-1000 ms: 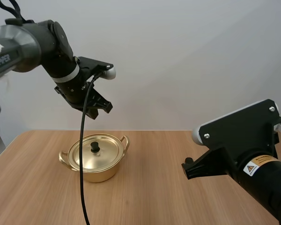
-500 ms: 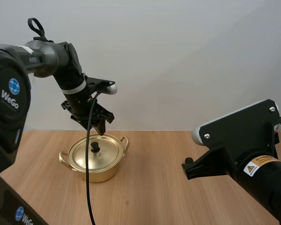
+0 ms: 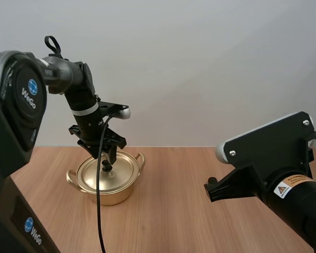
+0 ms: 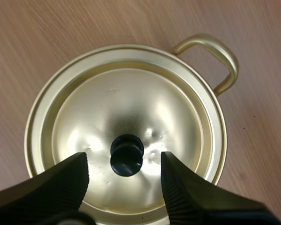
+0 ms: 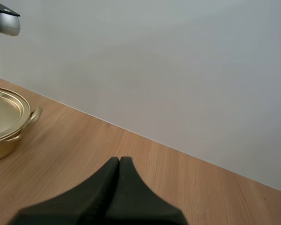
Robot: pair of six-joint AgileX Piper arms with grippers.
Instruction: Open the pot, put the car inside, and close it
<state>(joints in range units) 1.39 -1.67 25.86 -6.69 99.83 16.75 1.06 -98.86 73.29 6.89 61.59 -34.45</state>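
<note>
high view first: a light brown wooden table [image 3: 200,221] carries one shiny gold metal pot with two loop handles [image 3: 107,196], set on the left half near the far edge and well clear of the front edge. its shallow domed gold lid [image 4: 126,98] is on and seated flat inside the rim. the left gripper [image 4: 124,161] hangs right over the lid, its two ribbed black fingers spread, one on each side of the small round black knob [image 4: 127,155] at the lid's centre, with a gap on both sides and no touch that i can make out. the right gripper [image 5: 119,162] is off over the right side of the table, well apart from the pot, its fingers pressed together on nothing.

from where i stand the worry is the pinch. the knob looks to sit out at the fingertips, not deep between the pads, so a shallow close could let that smooth little knob squirt out once the lift begins. if one finger lands first, it may shove the lid sideways. a tilted lift might also catch the lid on the rim and drag the light pot toward the edge.
</note>
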